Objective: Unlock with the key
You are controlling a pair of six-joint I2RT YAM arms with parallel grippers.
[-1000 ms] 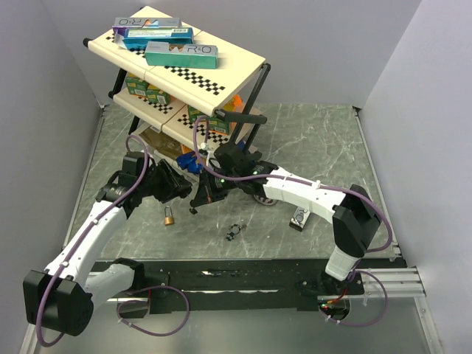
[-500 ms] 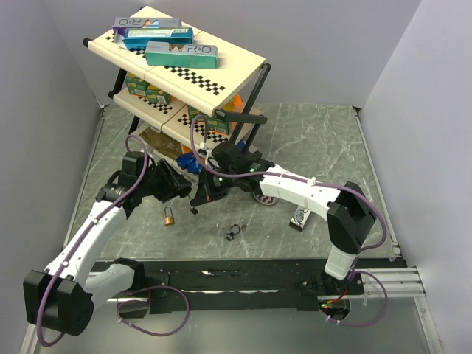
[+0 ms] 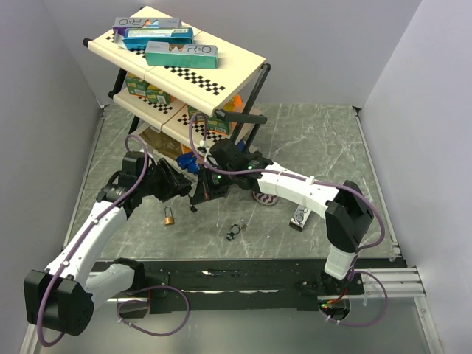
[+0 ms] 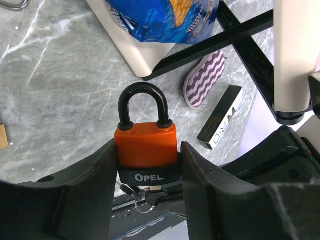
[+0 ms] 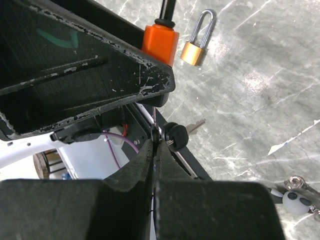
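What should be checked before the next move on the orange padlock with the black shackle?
1. Orange padlock with black shackle clamped in left gripper: ok.
2. Shackle closed, both legs seated in the lock: ok.
3. Right gripper shut on thin metal key: ok.
4. Key tip inside keyhole: cannot tell, the lock's underside is hidden.
5. Small brass padlock lies apart from both arms: ok.

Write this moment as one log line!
left gripper: shut on orange black-shackled padlock | right gripper: shut on thin metal key under that padlock | small brass padlock: untouched
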